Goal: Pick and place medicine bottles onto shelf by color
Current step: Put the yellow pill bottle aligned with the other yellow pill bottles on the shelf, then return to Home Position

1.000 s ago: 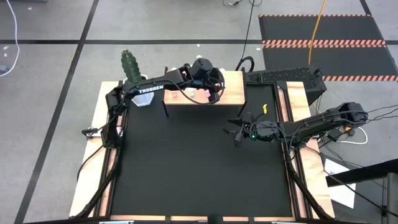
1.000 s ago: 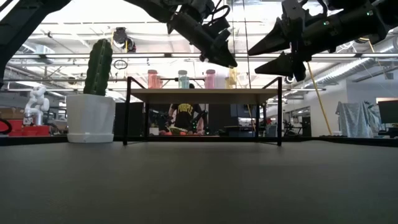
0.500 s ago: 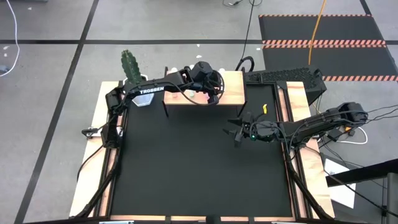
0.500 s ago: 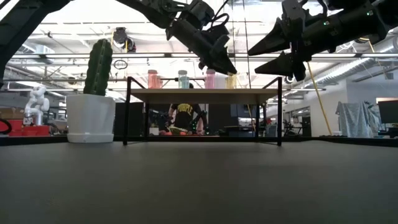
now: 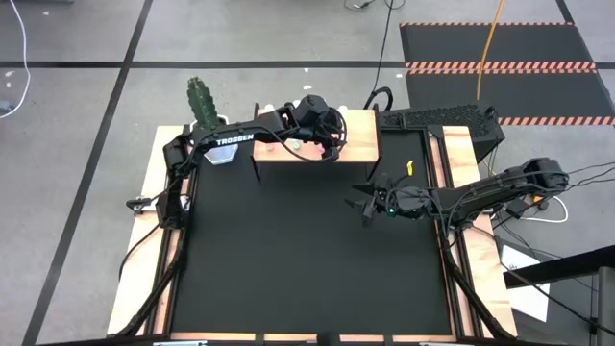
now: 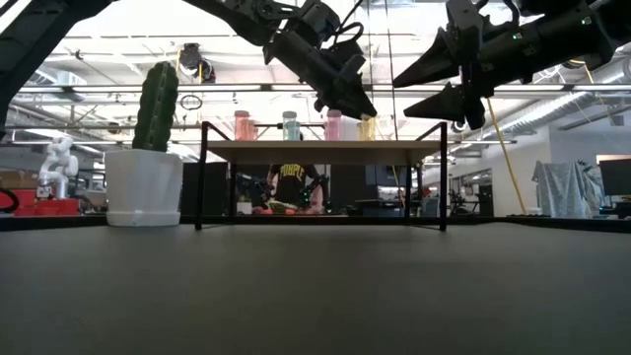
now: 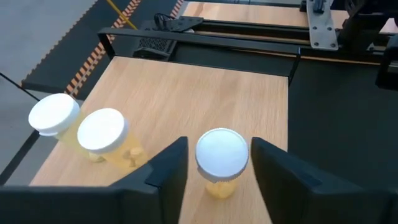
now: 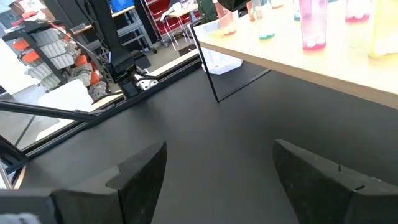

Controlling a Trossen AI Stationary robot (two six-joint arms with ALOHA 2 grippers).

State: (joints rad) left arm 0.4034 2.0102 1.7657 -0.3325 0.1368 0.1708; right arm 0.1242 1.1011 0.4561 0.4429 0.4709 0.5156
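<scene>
The wooden shelf [image 5: 360,135] stands at the table's far edge. On it, in the low view, stand a pink bottle [image 6: 242,125], a teal one [image 6: 291,125], another pink one [image 6: 333,124] and a yellow one [image 6: 367,127]. My left gripper [image 7: 219,144] hangs over the shelf's right end, open. Its fingers stand on either side of a yellow bottle's white cap [image 7: 222,154] with a narrow gap on each side. That bottle stands upright on the shelf top. Two more yellow bottles [image 7: 106,134] stand beside it. My right gripper [image 5: 363,204] hovers open over the table's right half, holding nothing.
A cactus in a white pot [image 5: 199,101] stands at the far left, beside the shelf. A black tray [image 5: 442,120] lies at the far right. The black table mat [image 5: 307,259] stretches in front of the shelf. In the low view a person shows in the room behind the shelf.
My left gripper has turned a little at the wrist over the shelf's right end, and its fingertips have come slightly lower around the yellow bottle. The bottles stand as before.
</scene>
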